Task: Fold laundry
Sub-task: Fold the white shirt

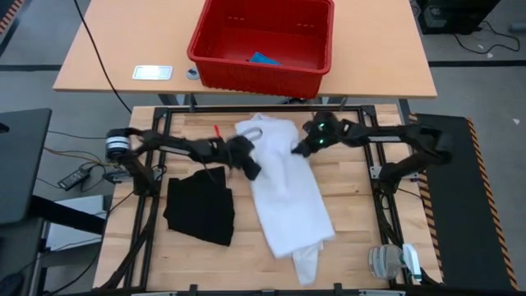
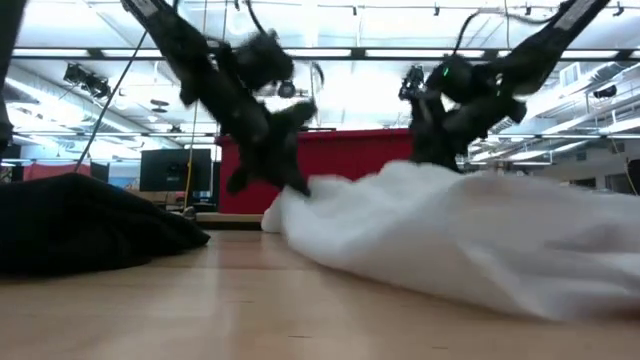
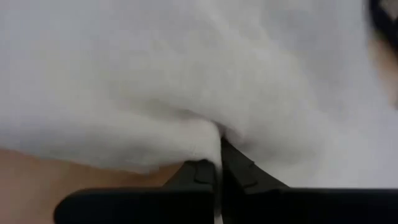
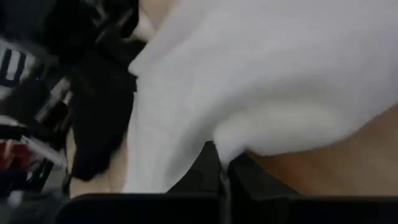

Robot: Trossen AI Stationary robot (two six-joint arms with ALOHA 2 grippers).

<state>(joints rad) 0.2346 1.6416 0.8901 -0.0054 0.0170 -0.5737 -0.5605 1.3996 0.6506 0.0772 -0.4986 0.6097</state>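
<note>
**Both claws pinched on the shirt – thin grips, slip risk**

White T-shirt (image 1: 283, 185) lies crumpled, running diagonally down the middle of the wooden surface (image 1: 353, 238), collar end toward the basket. Left claw (image 3: 219, 163) is pressed together on a fold at its one edge; right claw (image 4: 224, 163) is pinching the opposite edge. Both bites look shallow, just a ridge of cloth.

Risks, my read:
- A lift could pull fabric out of one claw, so the shirt swings lopsided.
- The bunched lower end may drag and stay twisted.
- Black garment (image 1: 200, 207) sits just beside the shirt on the left arm's side; a sweep could snag it.

Red basket (image 1: 263, 39) is on the far table, holding a small blue piece (image 1: 264, 59); nothing else visible inside.
</note>
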